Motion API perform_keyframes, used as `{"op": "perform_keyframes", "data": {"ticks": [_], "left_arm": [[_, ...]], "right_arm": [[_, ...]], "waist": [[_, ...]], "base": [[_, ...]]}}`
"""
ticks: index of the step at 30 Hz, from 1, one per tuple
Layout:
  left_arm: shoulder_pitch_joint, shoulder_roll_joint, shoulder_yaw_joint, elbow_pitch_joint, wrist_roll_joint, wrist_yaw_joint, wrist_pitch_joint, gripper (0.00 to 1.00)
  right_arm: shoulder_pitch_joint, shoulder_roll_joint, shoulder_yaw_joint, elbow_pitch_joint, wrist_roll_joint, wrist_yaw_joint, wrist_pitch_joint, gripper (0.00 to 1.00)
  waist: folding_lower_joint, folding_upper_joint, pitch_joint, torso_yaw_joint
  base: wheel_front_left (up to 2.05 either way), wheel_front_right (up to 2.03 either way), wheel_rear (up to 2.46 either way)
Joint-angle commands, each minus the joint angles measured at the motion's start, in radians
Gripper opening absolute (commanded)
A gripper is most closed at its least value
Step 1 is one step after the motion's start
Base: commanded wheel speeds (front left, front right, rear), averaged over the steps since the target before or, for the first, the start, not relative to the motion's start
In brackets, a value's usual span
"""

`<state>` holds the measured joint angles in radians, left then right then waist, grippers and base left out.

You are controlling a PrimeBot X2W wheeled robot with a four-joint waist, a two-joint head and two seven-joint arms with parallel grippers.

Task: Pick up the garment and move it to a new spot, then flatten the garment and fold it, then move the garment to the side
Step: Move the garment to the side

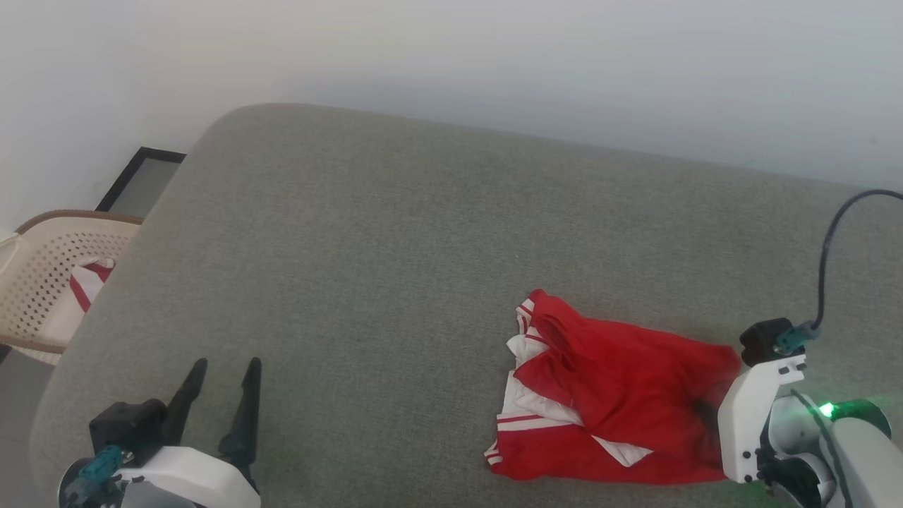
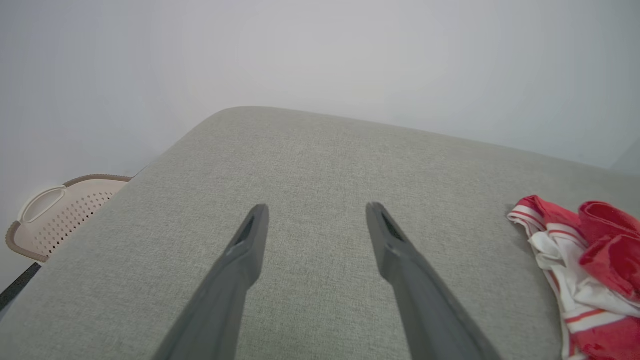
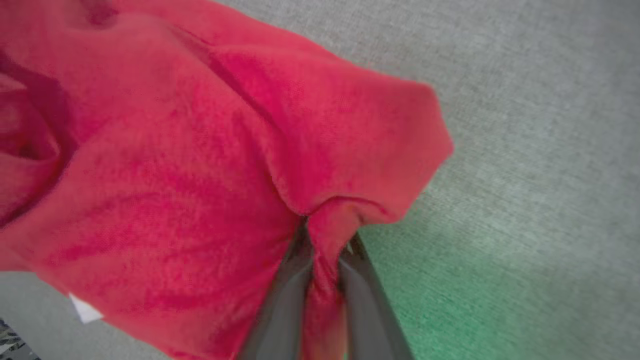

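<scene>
A grey fabric cushion (image 1: 395,233) with a rounded far left corner carries everything; a plain pale wall (image 1: 494,63) rises behind its far edge. Off the cushion's left edge stands a beige perforated basket (image 1: 35,282) with a brown rim, a red-and-white cloth (image 1: 85,289) inside it. Beyond the basket, a dark skirting strip edges the grey floor at the foot of the wall.

The garment (image 1: 621,381) lies crumpled near the cushion's front edge, towards its right side, red folds on top and white striped sleeve ends at its left. The right gripper (image 3: 325,240) is clenched on a pinch of red cloth at the garment's right end, and that fold is bunched between its fingers. A black cable (image 1: 829,247) arcs up from the wrist, and a green light (image 1: 825,409) glows on the arm, tinting the cushion beside it.

The left gripper (image 1: 227,363) hovers near the front left corner, fingers spread and grasping nothing, well apart from the garment, with bare cushion between.
</scene>
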<state>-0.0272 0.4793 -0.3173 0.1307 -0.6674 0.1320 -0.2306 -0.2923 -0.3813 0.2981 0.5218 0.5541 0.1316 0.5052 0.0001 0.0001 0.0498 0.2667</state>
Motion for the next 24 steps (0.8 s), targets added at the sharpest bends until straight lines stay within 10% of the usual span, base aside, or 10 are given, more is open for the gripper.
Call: {"op": "perform_keyframes", "data": {"ticks": [1, 24], "left_arm": [[-0.016, 0.0, 0.002, 0.004, 0.003, -0.002, -0.004, 1.0], [-0.133, -0.017, -0.036, 0.032, 0.034, -0.031, -0.006, 1.0]], "right_arm": [[0.009, -0.001, 0.001, 0.018, 0.007, -0.002, 0.011, 0.0], [-0.166, -0.21, -0.096, -0.027, -0.068, -0.002, -0.012, 0.0]], "waist": [[-0.0001, -0.0001, 0.001, -0.003], [-0.0001, -0.0001, 0.055, -0.201]], "base": [[0.0, 0.0, 0.0], [0.0, 0.0, 0.0]]}}
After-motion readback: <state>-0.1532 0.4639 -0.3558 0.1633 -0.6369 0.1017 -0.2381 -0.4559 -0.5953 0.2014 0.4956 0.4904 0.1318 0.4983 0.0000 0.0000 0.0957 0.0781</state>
